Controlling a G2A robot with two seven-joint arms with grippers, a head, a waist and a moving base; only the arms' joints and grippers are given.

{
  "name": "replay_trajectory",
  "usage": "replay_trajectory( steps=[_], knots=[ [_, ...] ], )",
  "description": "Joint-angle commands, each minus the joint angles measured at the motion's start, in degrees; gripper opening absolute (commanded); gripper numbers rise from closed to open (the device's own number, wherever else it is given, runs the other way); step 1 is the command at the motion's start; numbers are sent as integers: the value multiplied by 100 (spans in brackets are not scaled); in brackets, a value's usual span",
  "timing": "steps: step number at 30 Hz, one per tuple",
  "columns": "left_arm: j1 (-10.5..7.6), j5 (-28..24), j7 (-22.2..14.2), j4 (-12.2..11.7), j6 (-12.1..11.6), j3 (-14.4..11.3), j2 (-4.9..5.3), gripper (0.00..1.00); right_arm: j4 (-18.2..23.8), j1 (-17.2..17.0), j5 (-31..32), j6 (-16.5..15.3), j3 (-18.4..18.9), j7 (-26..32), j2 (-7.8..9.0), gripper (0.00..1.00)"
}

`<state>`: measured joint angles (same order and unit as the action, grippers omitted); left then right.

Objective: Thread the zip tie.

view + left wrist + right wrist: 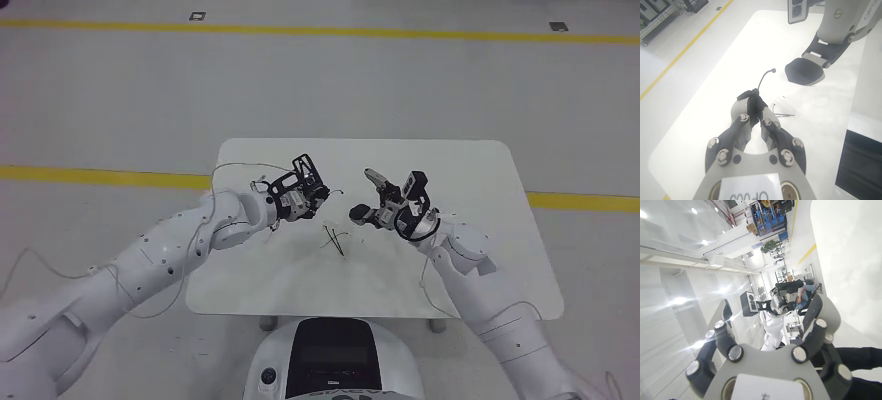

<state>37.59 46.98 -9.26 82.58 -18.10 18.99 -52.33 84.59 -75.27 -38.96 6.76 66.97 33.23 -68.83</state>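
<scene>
White rounded table (pixel 480 190) with a few loose black ties (pixel 335 240) lying on it. Above them, the left gripper (pixel 755 100) pinches a black zip tie (pixel 762 78), its head curving free. The right gripper (pixel 366 197) faces it, fingers spread wide. Beyond is pale floor (pixel 100 100) crossed by yellow lines (pixel 300 30).

The white worktop (pixel 480 200), a rectangle with rounded corners, sits in the middle of the top view on a pale grey floor (pixel 100 90) marked with yellow lines. A few thin black zip ties (pixel 335 240) lie crossed on it, just below the centre of that frame. In the left wrist view, right of centre, they lie at the edge of what looks like a flat clear plastic bag (pixel 785 106) on the white surface.
</scene>
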Motion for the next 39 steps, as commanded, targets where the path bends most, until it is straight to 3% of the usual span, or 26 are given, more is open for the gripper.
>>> replay_trajectory(
  steps=[1,11,13,14,15,25,34,39],
  knots=[
    [-1,-4,0,-1,1,-2,1,0,-2,2,-1,12,-1,7,1,100],
    [-1,-4,0,-1,1,-2,1,0,117,-40,213,-73,-114,-98,-23,100],
    [-1,-4,0,-1,1,-2,1,0,91,-17,212,-66,-137,-55,-29,60],
    [-1,-4,0,-1,1,-2,1,0,68,-8,210,-70,-148,-38,-34,49],
    [-1,-4,0,-1,1,-2,1,0,54,-1,202,-65,-154,-25,-37,46],
    [-1,-4,0,-1,1,-2,1,0,-62,69,50,58,-212,14,-75,36],
    [-1,-4,0,-1,1,-2,1,0,-179,114,-129,132,-252,-139,-122,34],
    [-1,-4,0,-1,1,-2,1,0,-192,109,-240,153,-240,-242,-143,26]
  ],
)
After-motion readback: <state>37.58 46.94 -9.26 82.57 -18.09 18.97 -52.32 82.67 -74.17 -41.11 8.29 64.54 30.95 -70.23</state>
